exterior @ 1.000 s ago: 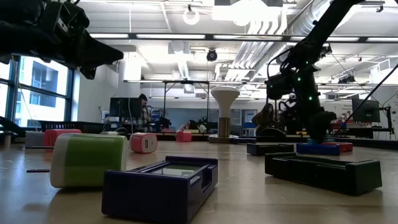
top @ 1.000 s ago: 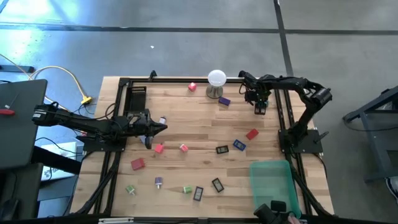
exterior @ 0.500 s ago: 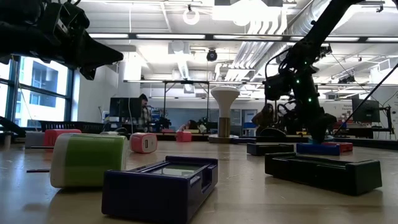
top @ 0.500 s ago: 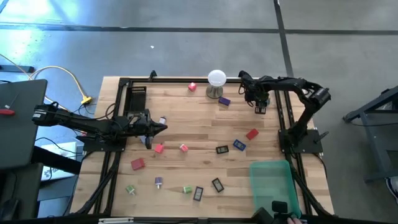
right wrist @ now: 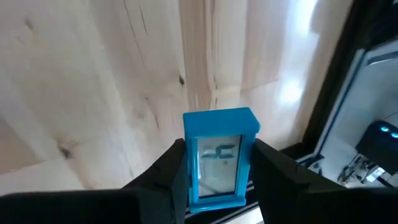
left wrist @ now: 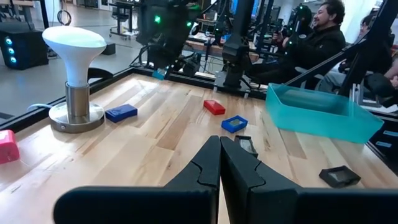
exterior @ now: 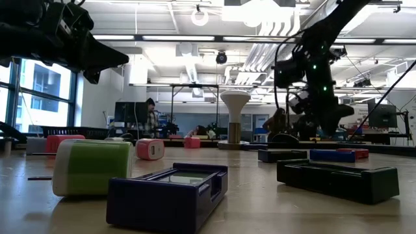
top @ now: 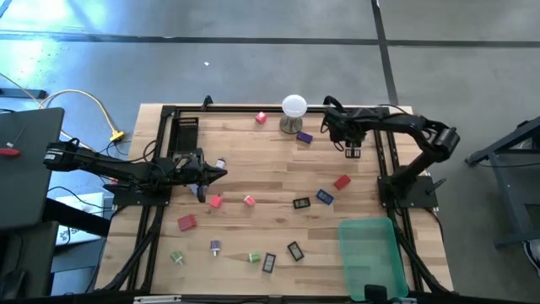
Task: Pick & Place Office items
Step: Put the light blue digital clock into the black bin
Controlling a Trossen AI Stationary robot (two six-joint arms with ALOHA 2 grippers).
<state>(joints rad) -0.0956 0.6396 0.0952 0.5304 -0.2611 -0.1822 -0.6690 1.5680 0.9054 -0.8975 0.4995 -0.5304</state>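
Near edge of the wooden table (top: pixel 278 181): scattered office items (top: pixel 268 263), with a teal bin (top: pixel 368 247) at the right. Mid-table, the left gripper (top: pixel 221 172) rests, fingers pressed together. Far edge, beside the white ball on its stand (top: pixel 293 112): the right gripper (right wrist: pixel 216 168), raised above the table, clamps a light blue item (right wrist: pixel 219 157) between its fingers.

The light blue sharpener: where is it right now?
The light blue sharpener sits clamped in the right gripper, above the table's far right part, right of the white lamp.
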